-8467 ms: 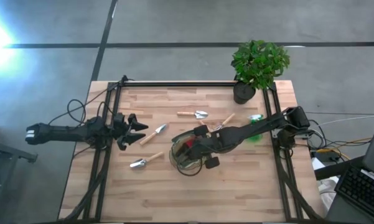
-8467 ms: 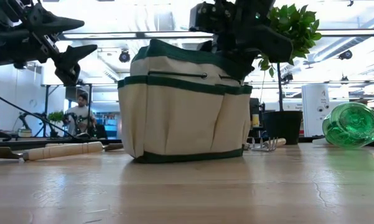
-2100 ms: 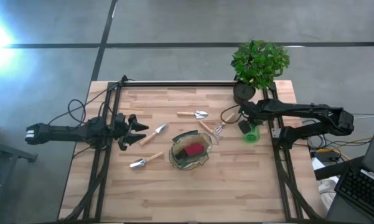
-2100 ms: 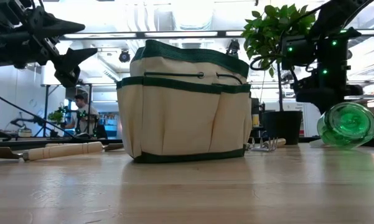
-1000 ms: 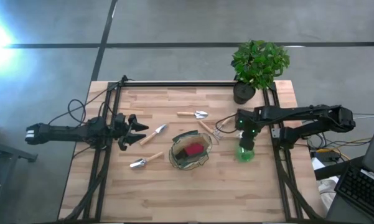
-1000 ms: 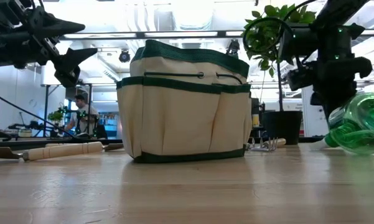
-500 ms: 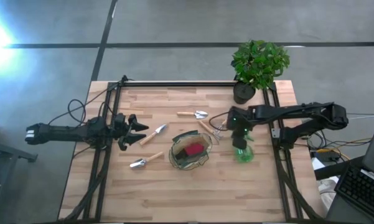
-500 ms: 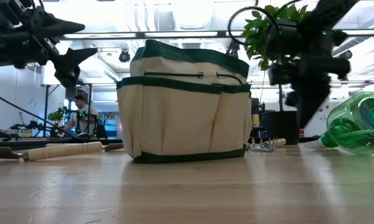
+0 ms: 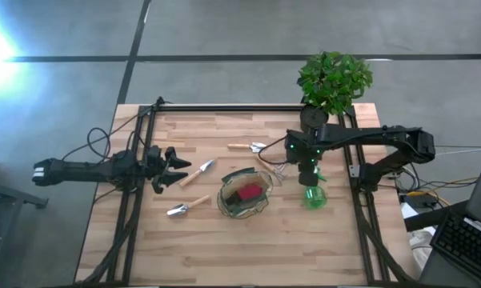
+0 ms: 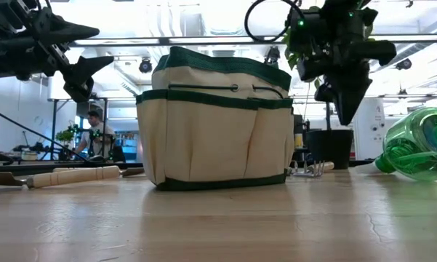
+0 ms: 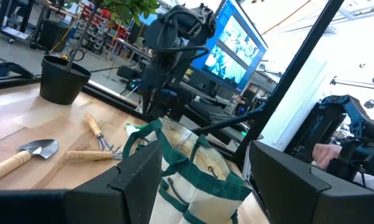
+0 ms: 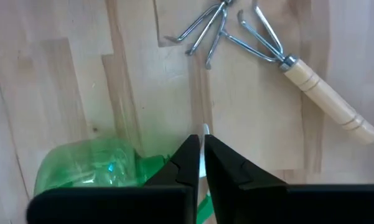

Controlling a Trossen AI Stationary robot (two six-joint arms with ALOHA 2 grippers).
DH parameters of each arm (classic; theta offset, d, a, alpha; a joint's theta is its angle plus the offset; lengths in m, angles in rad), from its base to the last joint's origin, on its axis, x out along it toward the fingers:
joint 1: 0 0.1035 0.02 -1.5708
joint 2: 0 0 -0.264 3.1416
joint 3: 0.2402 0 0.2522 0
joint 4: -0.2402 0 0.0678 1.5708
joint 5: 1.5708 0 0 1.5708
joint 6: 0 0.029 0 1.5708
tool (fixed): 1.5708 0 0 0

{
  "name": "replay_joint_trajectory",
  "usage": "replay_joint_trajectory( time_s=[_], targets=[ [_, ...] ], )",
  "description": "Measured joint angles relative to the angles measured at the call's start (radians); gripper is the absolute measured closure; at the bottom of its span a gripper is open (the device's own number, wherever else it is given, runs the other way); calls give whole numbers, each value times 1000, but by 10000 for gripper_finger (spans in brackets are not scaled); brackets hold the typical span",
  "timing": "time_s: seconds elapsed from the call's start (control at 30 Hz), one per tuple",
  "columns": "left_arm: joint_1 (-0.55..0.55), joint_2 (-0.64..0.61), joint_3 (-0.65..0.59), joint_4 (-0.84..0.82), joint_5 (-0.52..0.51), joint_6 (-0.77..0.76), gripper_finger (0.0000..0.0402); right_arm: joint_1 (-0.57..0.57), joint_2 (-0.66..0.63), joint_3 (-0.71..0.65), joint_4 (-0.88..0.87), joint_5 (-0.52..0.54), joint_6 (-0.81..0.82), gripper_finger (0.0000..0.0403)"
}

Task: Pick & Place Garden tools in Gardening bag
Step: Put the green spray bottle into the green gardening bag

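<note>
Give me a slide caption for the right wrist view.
Right hand, fingers nearly shut and empty, above the green bottle, with two wooden-handled rake tools beyond.

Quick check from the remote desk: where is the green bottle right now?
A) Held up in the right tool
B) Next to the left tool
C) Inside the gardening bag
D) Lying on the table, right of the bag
D: the green bottle lies on its side on the wood, right of the gardening bag, with the right tool above it and nothing between its fingers.
</note>
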Motion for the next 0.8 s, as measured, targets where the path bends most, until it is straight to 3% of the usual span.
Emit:
replay_joint_trajectory(
  time_s=[0.5, 0.8],
  targets=[
    [0, 0, 0, 0, 0, 0, 156, 0, 30, -91, 67, 87, 0, 210],
    [0, 0, 0, 0, 0, 0, 156, 0, 98, -94, 80, 86, 4, 190]
  ],
)
